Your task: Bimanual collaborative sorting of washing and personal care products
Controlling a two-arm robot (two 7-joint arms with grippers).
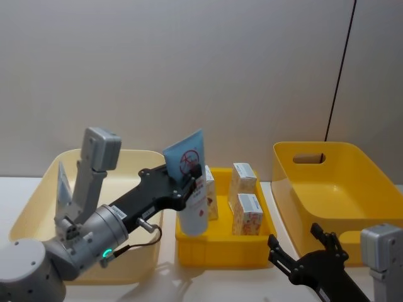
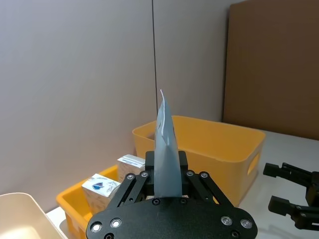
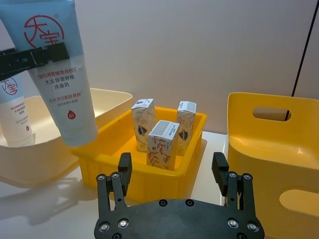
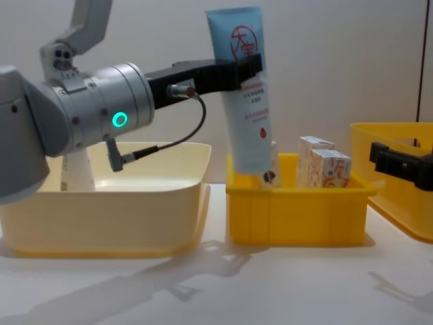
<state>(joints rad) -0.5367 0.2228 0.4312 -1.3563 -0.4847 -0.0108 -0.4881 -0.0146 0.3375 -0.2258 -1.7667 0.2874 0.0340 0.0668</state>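
Jaws on my left gripper are clamped on a blue tube, which hangs cap-down over the left end of the yellow tray beside three white cartons. My right gripper hovers before the tray, jaws apart. A second tube stands in the cream bin.

Three bins are set in a row on the white worktop. A wide cream bin is placed on the left. A small yellow bin is placed in the middle, just beside it. A big yellow bin, with a handle hole cut in its end wall, is placed on the right. A plain grey wall is seen behind, with a thin black cable hung down it. A brown board is seen past the big bin.
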